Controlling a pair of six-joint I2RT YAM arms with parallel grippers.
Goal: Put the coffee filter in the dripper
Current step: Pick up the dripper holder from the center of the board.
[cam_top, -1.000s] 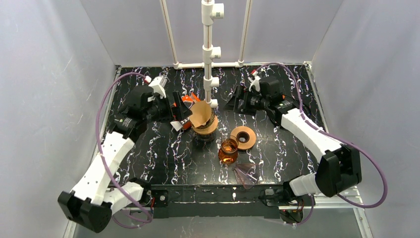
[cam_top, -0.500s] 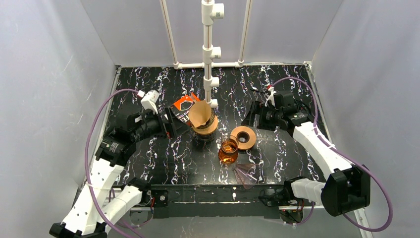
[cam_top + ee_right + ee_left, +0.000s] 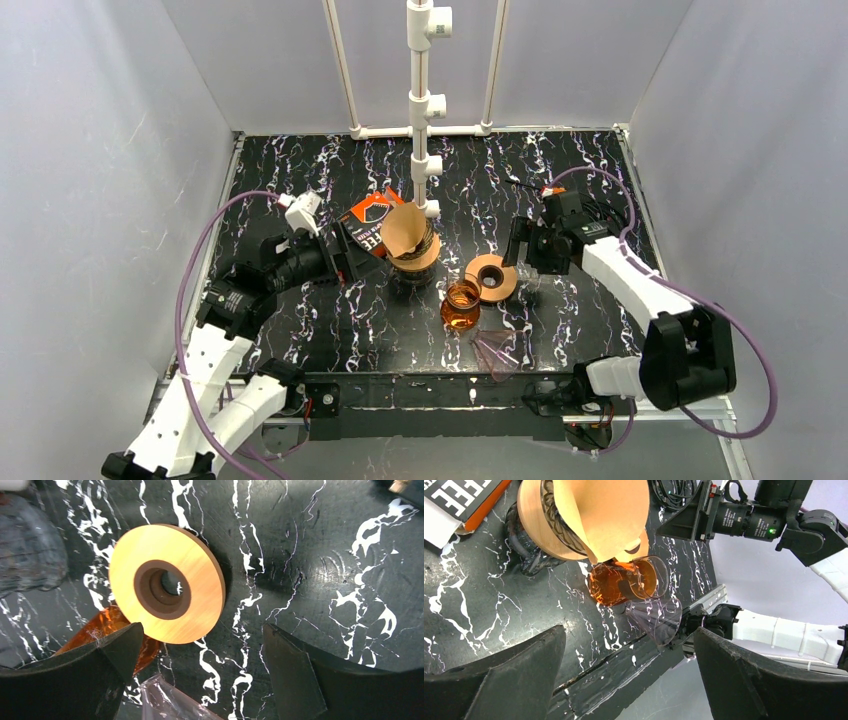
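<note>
The brown paper coffee filter sits in the glass dripper with the wooden collar at mid-table, leaning to the left. In the left wrist view the filter stands in the collar. My left gripper is open and empty, just left of the dripper; in its own view nothing lies between the fingers. My right gripper is open and empty, hovering just right of a wooden ring; in its own view it hangs over bare table beside the ring.
An orange-and-black filter box lies behind the left gripper. An amber glass jar and a clear plastic cone stand near the front edge. A white pipe stand rises behind the dripper.
My left gripper has moved a little toward the front edge; the filter is still in the dripper. My right gripper has moved nearer and down toward the wooden ring.
</note>
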